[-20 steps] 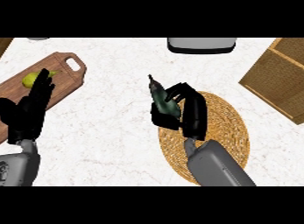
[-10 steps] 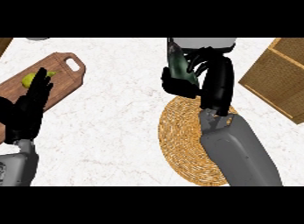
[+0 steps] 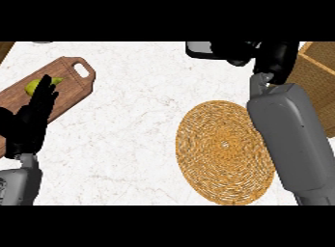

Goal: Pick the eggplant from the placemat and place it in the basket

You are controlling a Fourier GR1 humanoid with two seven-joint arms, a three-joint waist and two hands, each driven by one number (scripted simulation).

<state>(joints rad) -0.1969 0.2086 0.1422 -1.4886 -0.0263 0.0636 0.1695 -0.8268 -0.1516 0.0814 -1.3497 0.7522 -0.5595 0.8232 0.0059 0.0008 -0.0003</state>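
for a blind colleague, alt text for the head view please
Right hand is at the counter's far edge by a grey container, its forearm crossing the round woven placemat. Left hand rests open over a wooden cutting board bearing a yellow-green fruit.

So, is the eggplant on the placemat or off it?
Off: the placemat lies bare. The eggplant itself does not show; the right robot hand may hide it.

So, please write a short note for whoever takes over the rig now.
Left hand: open, resting over the cutting board.
Right hand: at the top edge, between grey container and woven box; hold unclear.
Eggplant: off the placemat, not visible, probably hidden in the right hand.
Done: pick, it seems. Left: placing; which of the two is the basket, I cannot tell.
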